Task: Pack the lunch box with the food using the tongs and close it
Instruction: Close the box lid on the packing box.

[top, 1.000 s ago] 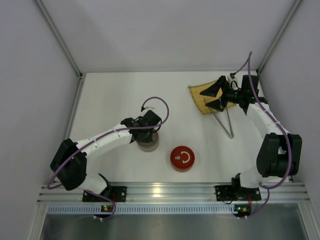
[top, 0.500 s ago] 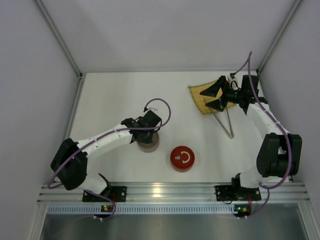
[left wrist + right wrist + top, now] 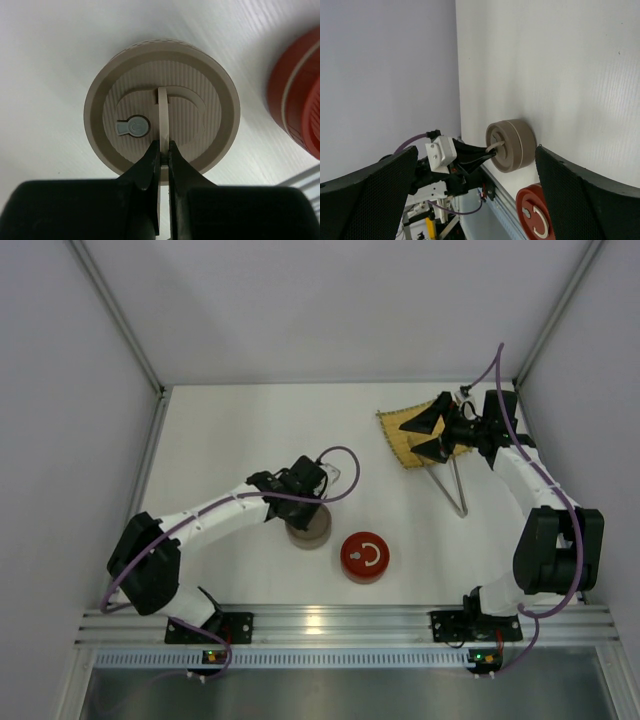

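Note:
My left gripper [image 3: 162,146] is shut on the thin upright handle [image 3: 163,107] of the round taupe lunch box lid [image 3: 110,95]. In the top view this gripper [image 3: 306,496] sits over the taupe lunch box [image 3: 310,530] at centre-left. A red round lunch box part [image 3: 366,556] with a white ring handle lies just to its right. My right gripper [image 3: 428,434] hangs open over the bamboo mat [image 3: 394,430] at the back right, holding nothing. The silvery tongs [image 3: 461,508] lie on the table just in front of the mat. The food is out of view.
Grey walls close in the white table on the left, back and right. An aluminium rail [image 3: 330,622] runs along the near edge between the arm bases. The red part [image 3: 300,95] lies close to the right of the taupe lid.
My left gripper, holding the lid handle, has shifted slightly right with the taupe lunch box toward the red part. The right arm has not moved.

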